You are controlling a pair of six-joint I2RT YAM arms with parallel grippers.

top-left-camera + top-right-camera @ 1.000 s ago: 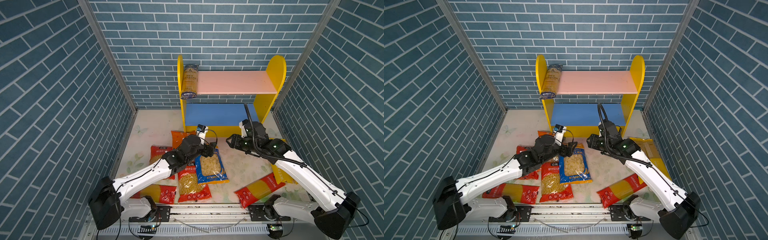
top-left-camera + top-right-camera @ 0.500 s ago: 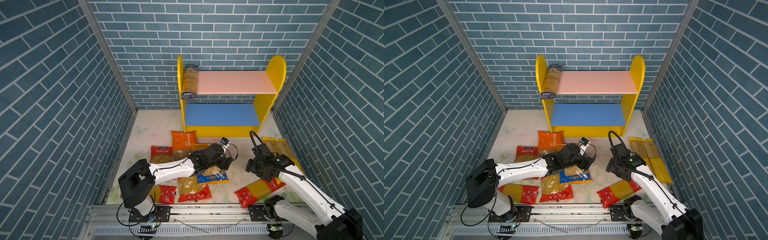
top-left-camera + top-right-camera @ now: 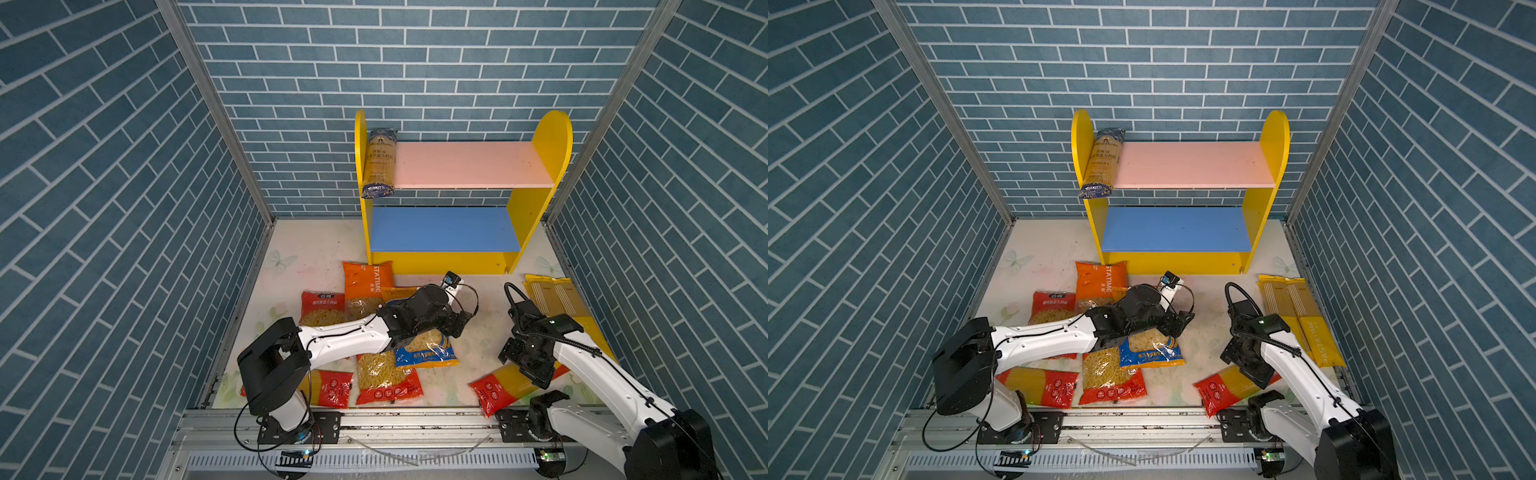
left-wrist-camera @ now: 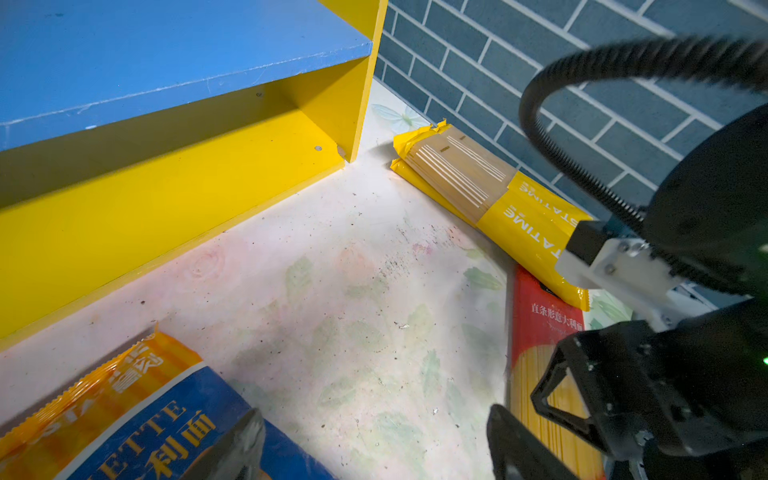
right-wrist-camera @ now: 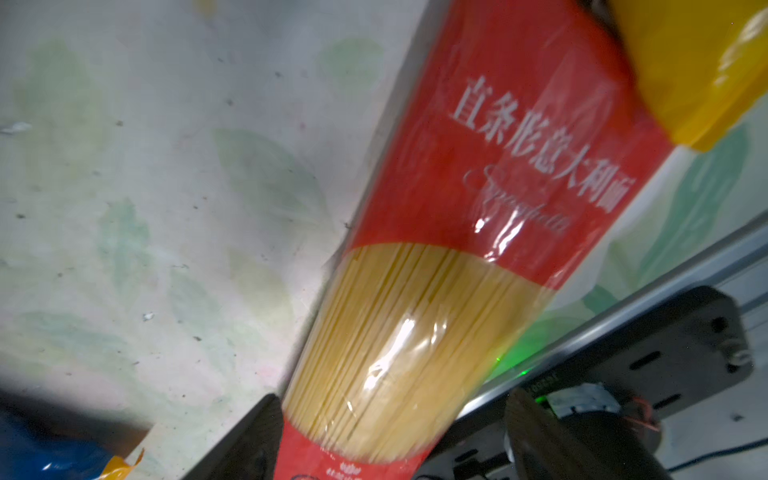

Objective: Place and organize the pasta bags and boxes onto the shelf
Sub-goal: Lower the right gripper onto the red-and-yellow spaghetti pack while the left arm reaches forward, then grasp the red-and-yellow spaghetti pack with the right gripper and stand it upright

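The right hand [image 5: 395,440] is released. Its two fingers [image 5: 253,440] are spread wide and straddle the red spaghetti pack [image 5: 436,311] without clamping it: one finger is just beside the pack's edge, the other stands apart from it. The pack lies slantwise near the front edge of the tabletop [image 3: 311,257], toward the right front corner. Its far end meets the yellow PASTATIME packs [image 3: 557,299], which lie side by side along the right edge.

The left hand [image 4: 378,449] is also released, its fingers [image 4: 245,444] wide apart and holding nothing. It hangs over the edge of the blue-yellow bag [image 4: 166,436] near the tabletop's middle. Just behind that bag lies the orange bag [image 3: 368,280], with a red bag [image 3: 322,307] beside it toward the left edge. The other red bag [image 3: 386,378] lies near the front edge, and the second red spaghetti pack [image 3: 332,386] is next to it, toward the left front corner.

The shelf [image 3: 548,137] stands at the back edge. On its pink upper board [image 3: 465,164] the dark blue spaghetti pack [image 3: 379,162] lies against the left side panel, with its near end overhanging the front.
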